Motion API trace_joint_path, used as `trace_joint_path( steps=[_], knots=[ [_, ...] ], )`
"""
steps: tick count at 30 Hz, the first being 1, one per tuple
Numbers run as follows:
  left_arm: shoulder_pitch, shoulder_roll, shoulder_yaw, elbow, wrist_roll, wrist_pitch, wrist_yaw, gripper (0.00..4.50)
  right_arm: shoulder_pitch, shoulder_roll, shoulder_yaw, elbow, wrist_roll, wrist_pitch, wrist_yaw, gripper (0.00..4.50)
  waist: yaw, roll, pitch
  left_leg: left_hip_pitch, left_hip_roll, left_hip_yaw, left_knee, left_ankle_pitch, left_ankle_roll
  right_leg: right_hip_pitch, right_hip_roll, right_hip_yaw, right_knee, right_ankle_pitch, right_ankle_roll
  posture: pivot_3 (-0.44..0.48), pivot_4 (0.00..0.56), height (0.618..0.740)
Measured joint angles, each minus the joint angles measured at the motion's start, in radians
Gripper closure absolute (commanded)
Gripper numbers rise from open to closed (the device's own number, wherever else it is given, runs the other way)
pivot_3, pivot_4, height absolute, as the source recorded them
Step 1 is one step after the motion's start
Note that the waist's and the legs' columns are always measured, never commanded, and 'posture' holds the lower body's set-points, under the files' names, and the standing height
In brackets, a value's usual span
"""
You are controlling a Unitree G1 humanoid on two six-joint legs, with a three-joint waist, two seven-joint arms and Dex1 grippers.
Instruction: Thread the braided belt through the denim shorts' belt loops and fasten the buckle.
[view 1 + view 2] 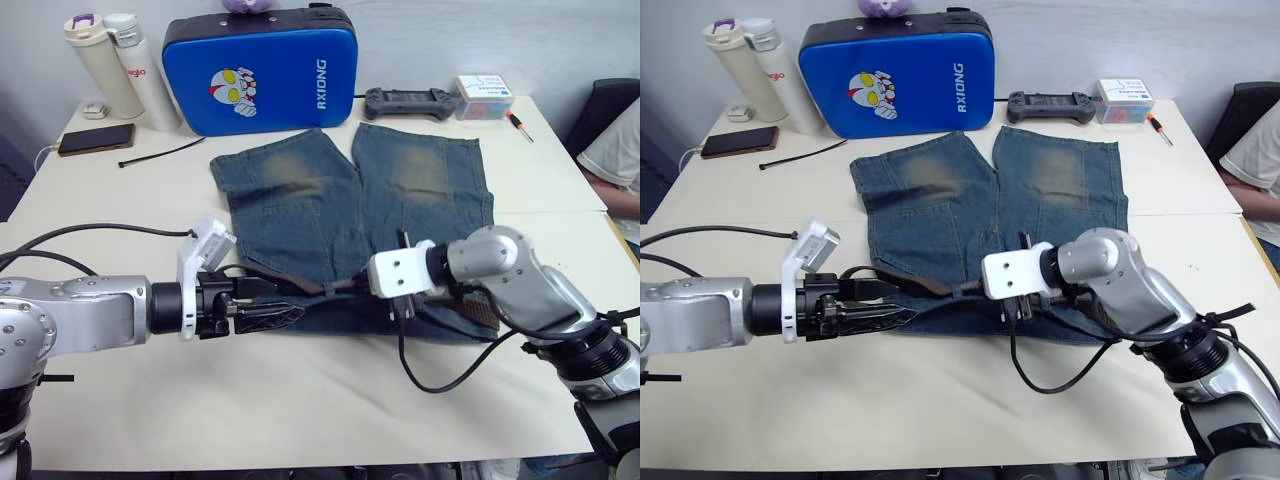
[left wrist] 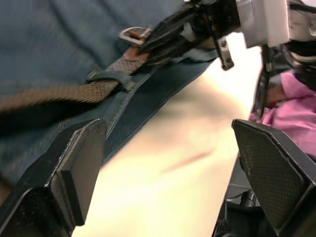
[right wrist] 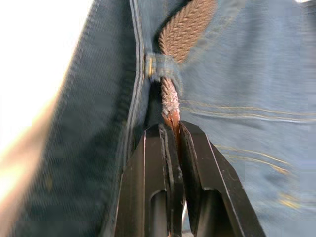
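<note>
The pale table [image 1: 300, 400] carries blue faded denim shorts [image 1: 330, 200], waistband near. The right gripper [image 3: 170, 131], reaching leftward, is clamped on the dark-brown braided belt [image 2: 59, 91] just past a denim belt loop [image 3: 160, 66]. The left gripper [image 2: 168, 163], fingers apart, hovers at the waistband's left end. At the far side, left of centre, sits a blue padded case [image 1: 260, 70]. The silver buckle [image 2: 132, 34] is partly hidden.

A blue padded case [image 1: 260, 72], two flasks [image 1: 122, 68], a phone [image 1: 96, 139], a black controller [image 1: 405, 102] and a small box [image 1: 484, 97] line the table's [image 1: 330, 400] far side.
</note>
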Motion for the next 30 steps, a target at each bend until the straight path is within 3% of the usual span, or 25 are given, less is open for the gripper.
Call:
trace_joint_path(
  steps=[5, 12, 18, 23, 30],
  knots=[
    [-0.092, 0.008, -0.049, 0.048, 0.096, 0.002, -0.130, 0.04, -0.098, 0.003, -0.050, 0.059, -0.026, -0.265, -0.003, 4.50, -0.019, 0.000, 0.000, 0.001, 0.000, 0.001, -0.003, 0.001, -0.001, -0.001, 0.001, 0.000, 0.000, 0.000, 0.000, 0.000, 0.150, 0.740],
    [-0.136, 0.001, -0.091, 0.089, 0.181, 0.003, -0.185, 0.04, -0.149, -0.001, -0.049, 0.173, -0.069, -0.463, 0.012, 4.50, -0.025, 0.000, 0.000, 0.001, 0.000, 0.001, -0.003, 0.001, -0.001, -0.001, 0.000, 0.001, 0.000, 0.000, 0.000, 0.000, 0.150, 0.740],
    [-0.170, -0.051, -0.131, 0.092, 0.275, 0.001, -0.230, 0.04, -0.254, 0.014, -0.007, 0.380, -0.175, -0.783, 0.008, 4.50, -0.026, 0.000, 0.000, 0.000, 0.000, 0.001, -0.001, 0.001, -0.001, -0.002, 0.001, 0.001, 0.002, 0.000, 0.000, 0.000, 0.150, 0.740],
    [-0.169, -0.051, -0.135, 0.091, 0.330, 0.005, -0.275, 0.04, -0.315, -0.088, -0.024, 0.539, -0.145, -0.848, 0.091, 4.50, -0.021, 0.000, 0.001, 0.000, 0.000, 0.000, -0.001, 0.001, -0.001, -0.001, 0.000, 0.000, 0.001, 0.000, 0.000, 0.000, 0.150, 0.740],
    [-0.176, -0.063, -0.138, 0.109, 0.387, 0.015, -0.335, 0.04, -0.245, -0.188, -0.093, 0.537, -0.013, -0.763, 0.216, 4.50, -0.026, 0.000, 0.001, 0.000, 0.001, 0.001, 0.000, 0.001, 0.000, -0.001, 0.001, 0.001, 0.002, 0.000, 0.000, 0.000, 0.150, 0.740]
  ],
)
